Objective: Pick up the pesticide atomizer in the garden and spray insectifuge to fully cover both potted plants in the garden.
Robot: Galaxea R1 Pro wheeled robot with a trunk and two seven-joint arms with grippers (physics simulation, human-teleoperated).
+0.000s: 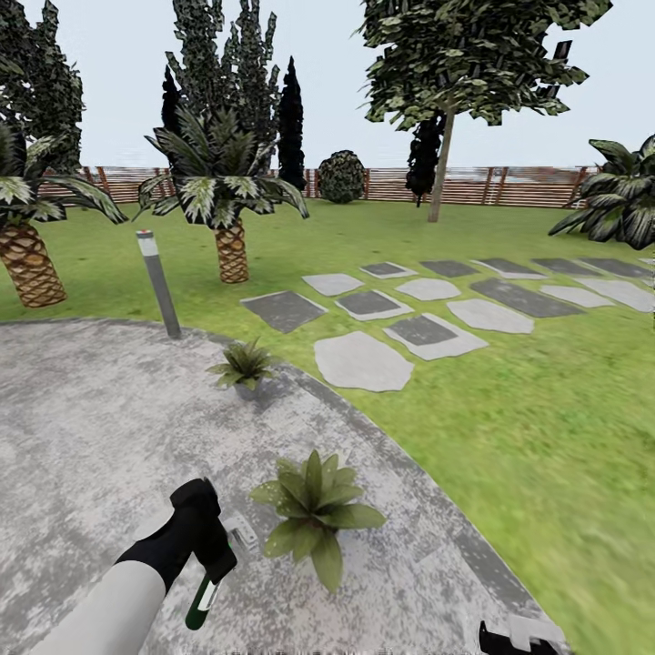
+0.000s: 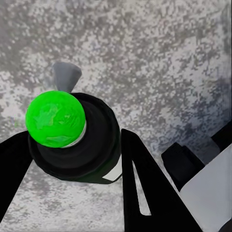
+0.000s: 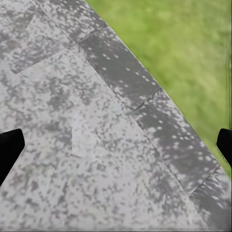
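Two potted plants on the paved patio (image 1: 82, 428), atomizer already picked up, so step one looks done; spraying is what's left, no mist or wet marks visible on either plant, so coverage can't be confirmed.

Lower left of the head view: left hand (image 1: 211, 553), black, on a white sleeve, pinching the pesticide atomizer (image 1: 202, 603), which hangs tilted, base down toward the patio. In the left wrist view both dark fingers (image 2: 145, 193) press against the bottle's black collar (image 2: 79, 145), with a bright green rounded end (image 2: 55, 119) facing the camera and a grey nozzle-like bit behind it. Bottle: slim, dark green, glossy, white label.

Just right of that hand, lower centre: near potted plant (image 1: 315, 514), low rosette, broad pointed leaves, pale speckling, pot hidden under the leaves. Close to the bottle, not touching. Above it, mid frame at the patio edge: far potted plant (image 1: 242, 365), small grey pot visible, well apart from the hand.

Patio: round, grey, mottled stone with a darker border. Right of it lawn, flat green, and irregular grey stepping stones (image 1: 364, 360).

Bottom right corner: right hand (image 1: 520, 635), partly cropped; in the right wrist view its dark fingertips (image 3: 9, 147) sit at opposite edges, spread wide, nothing between them.
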